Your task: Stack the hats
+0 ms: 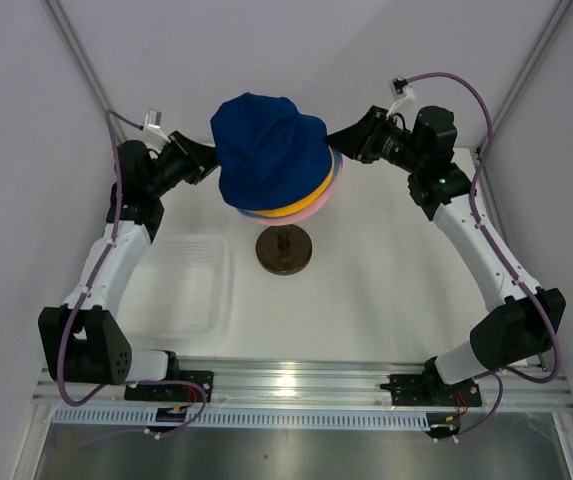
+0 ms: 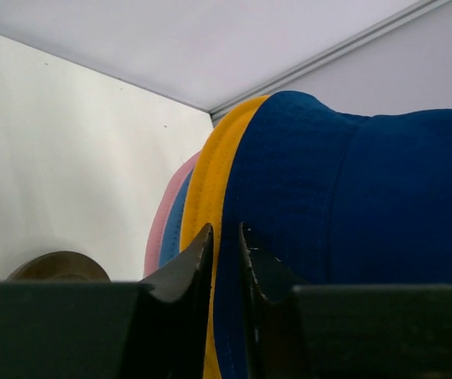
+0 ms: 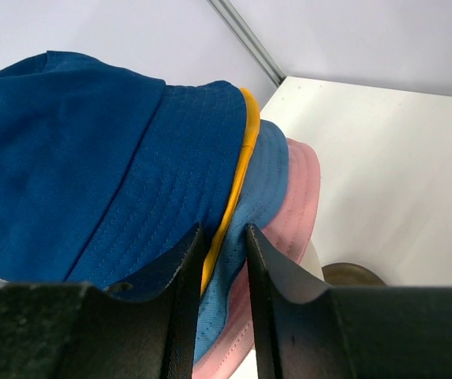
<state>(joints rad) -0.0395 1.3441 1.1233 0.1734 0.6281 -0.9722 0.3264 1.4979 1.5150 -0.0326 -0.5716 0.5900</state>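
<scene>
All the hats sit in one stack over the stand, above its dark brown base. The dark navy hat is on top, with the yellow, light blue and pink brims showing below it. My left gripper is at the stack's left side; in the left wrist view its jaws are nearly closed on the navy brim. My right gripper is at the right side; in the right wrist view its jaws pinch the navy, yellow and light blue brim edges.
A clear plastic tray lies on the white table at the left, beside my left arm. Pale walls close in the back and both sides. A metal rail runs along the near edge.
</scene>
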